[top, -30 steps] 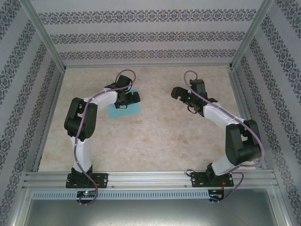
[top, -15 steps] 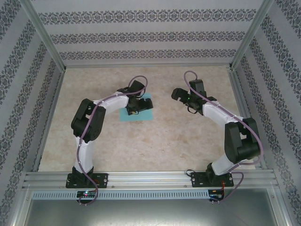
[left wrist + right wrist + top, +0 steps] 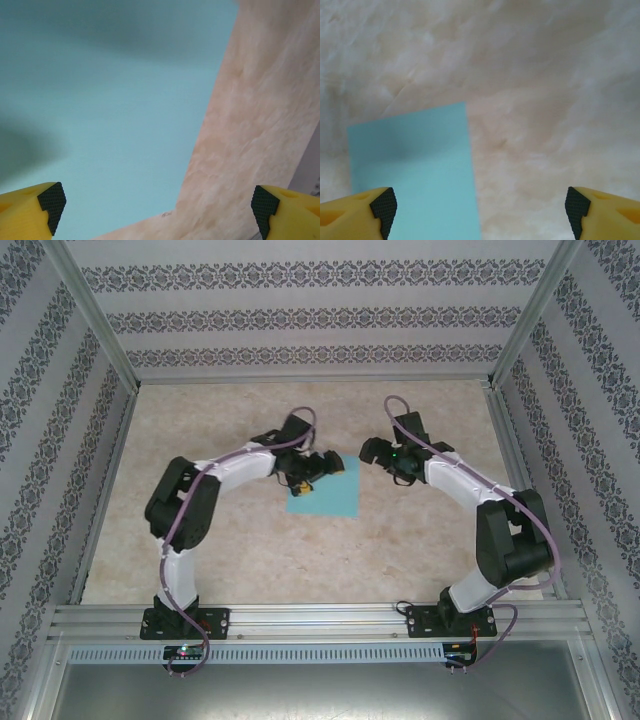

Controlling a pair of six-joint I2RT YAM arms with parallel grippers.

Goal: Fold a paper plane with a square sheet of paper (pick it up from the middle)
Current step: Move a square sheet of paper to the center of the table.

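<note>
From the top camera you see the square sheet of paper (image 3: 335,498) lying flat and unfolded on the table (image 3: 250,560), about midway between the two arms. Your left tool (image 3: 319,473) sits over the sheet's far edge and covers part of it. You cannot tell from here whether it touches the paper. Your right tool (image 3: 372,451) is just beside the sheet's far right corner, over bare table, pointing toward the left tool.

At the left wrist, your left tool (image 3: 157,205) stands wide and holds nothing. One fingertip (image 3: 50,200) is over the turquoise sheet (image 3: 115,115) and the other is over the table (image 3: 250,125). The sheet's edge runs between them, with one corner near the bottom middle. A soft shadow crosses the paper.

At the right wrist, your right tool (image 3: 480,205) is also spread wide and empty. The sheet (image 3: 412,165) lies flat in the lower left of the picture, beside one fingertip (image 3: 384,204). The other fingertip is over bare table (image 3: 535,75).
</note>
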